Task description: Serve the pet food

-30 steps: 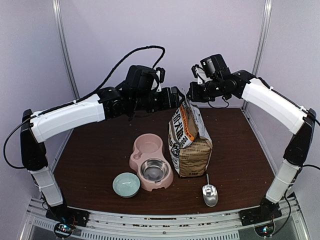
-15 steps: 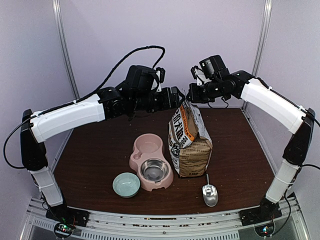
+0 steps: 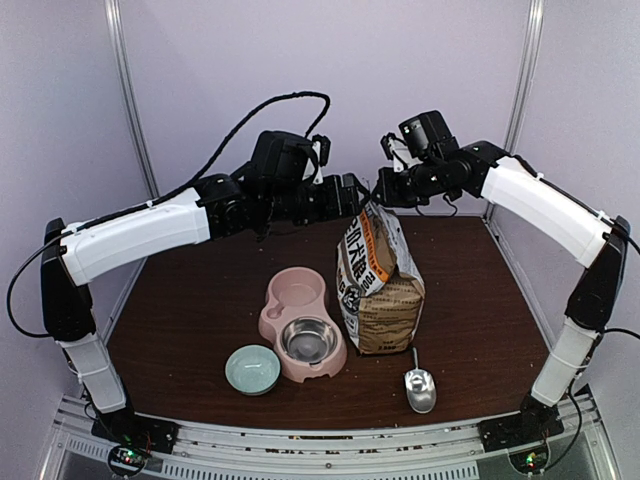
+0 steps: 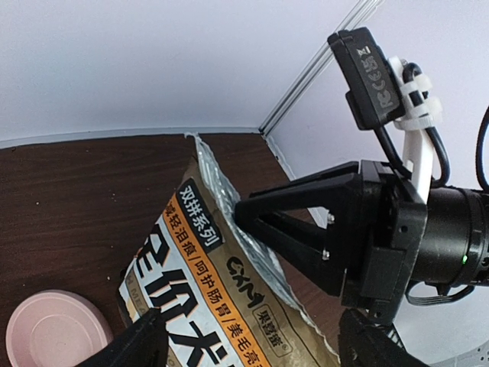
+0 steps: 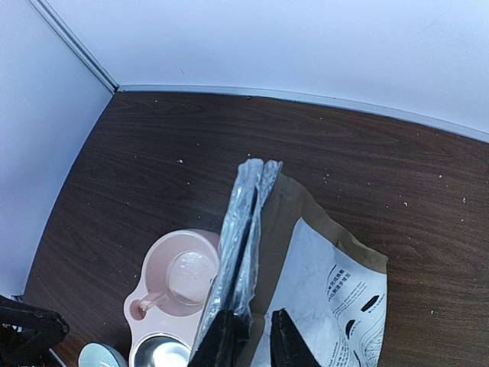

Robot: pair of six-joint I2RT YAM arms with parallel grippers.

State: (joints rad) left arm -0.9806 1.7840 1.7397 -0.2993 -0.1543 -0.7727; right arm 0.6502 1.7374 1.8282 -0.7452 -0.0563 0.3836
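A brown-and-white paper bag stands upright mid-table, its silver foil mouth pressed flat at the top. No pet food shows; the bag hides its contents. My right gripper is at the bag's top right and is part open at the rim; in the right wrist view its fingers stand a little apart at the foil lip and paper wall. My left gripper hovers open at the top left, its fingers spread on either side of the printed face, not touching it. The pink double bowl sits left of the bag.
A steel insert fills the pink bowl's near well. A small pale green bowl sits at its front left. A metal scoop lies near the front edge, right of the bag. Walls close in behind the table.
The right wrist has shifted a touch at the bag's top. The left arm, bag and bowls have not moved.
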